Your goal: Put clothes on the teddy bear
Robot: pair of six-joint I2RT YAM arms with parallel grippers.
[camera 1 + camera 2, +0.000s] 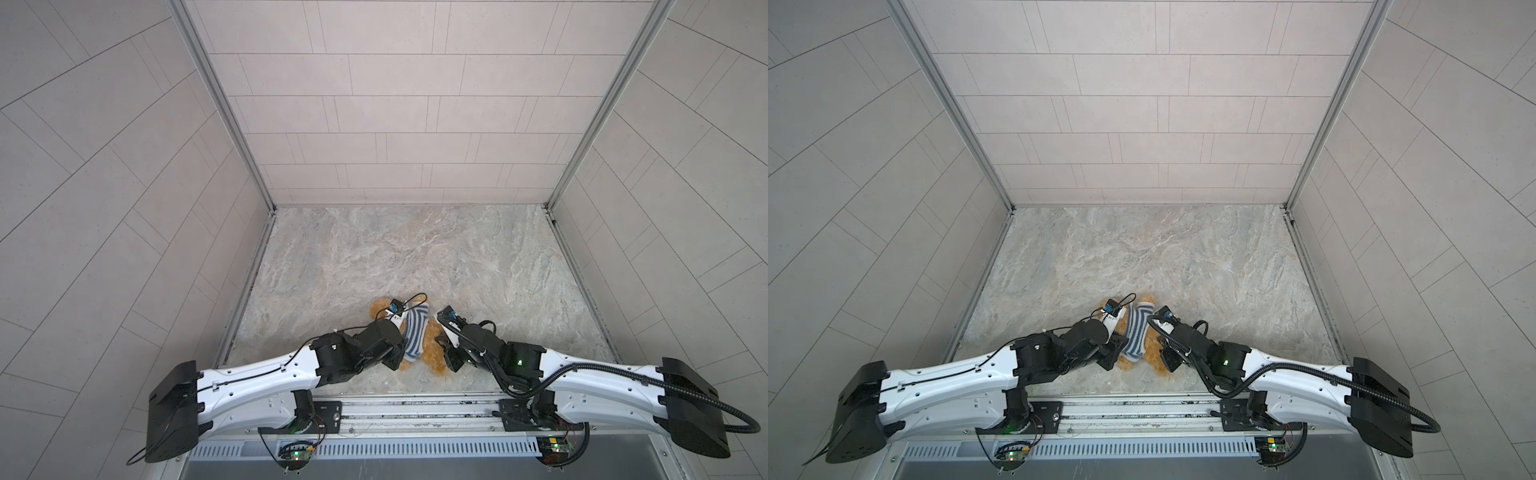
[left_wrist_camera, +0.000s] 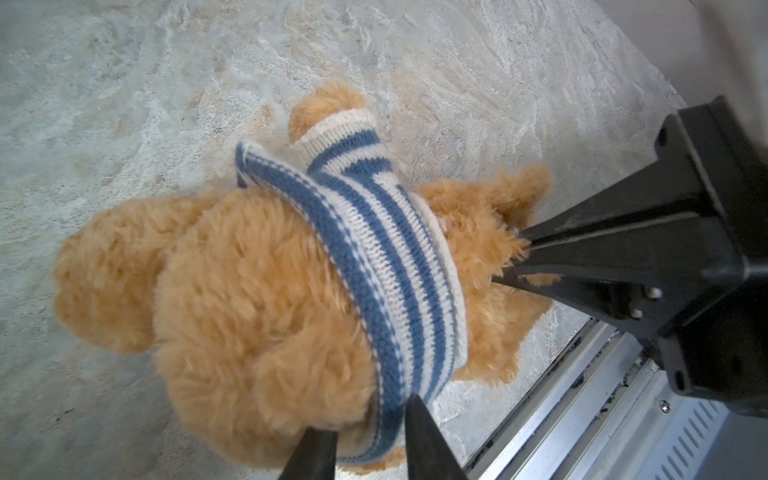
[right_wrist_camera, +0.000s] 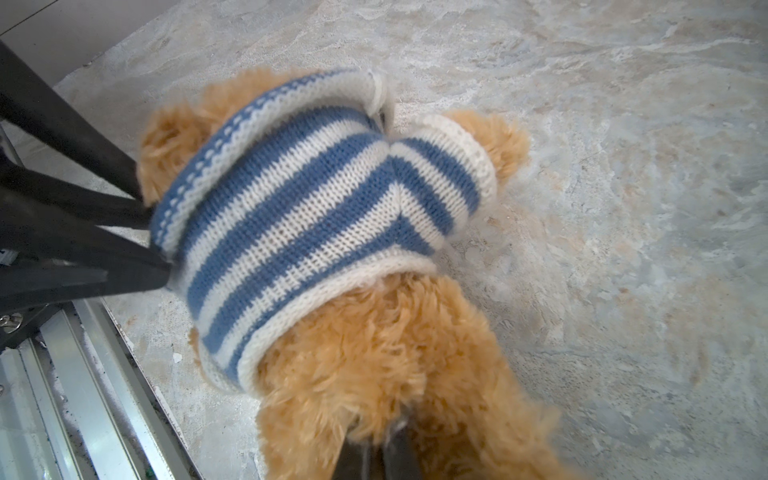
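A blue-and-white striped knitted shirt (image 2: 386,253) sits, seemingly bunched, between left end effector (image 2: 365,415) and right end effector (image 2: 509,259); grey marbled table (image 2: 124,83) lies beneath both.

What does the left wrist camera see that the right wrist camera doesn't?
Only the left wrist view shows the black right gripper side-on, shut on the fur of the fluffy golden-brown teddy bear, plus a grey slotted vent cover.
Only the right wrist view shows the black left gripper side-on, its fingers at one edge of the blue-and-white striped knitted sweater.
Both show the bear, the sweater, the marbled grey tabletop and the silver metal rail.
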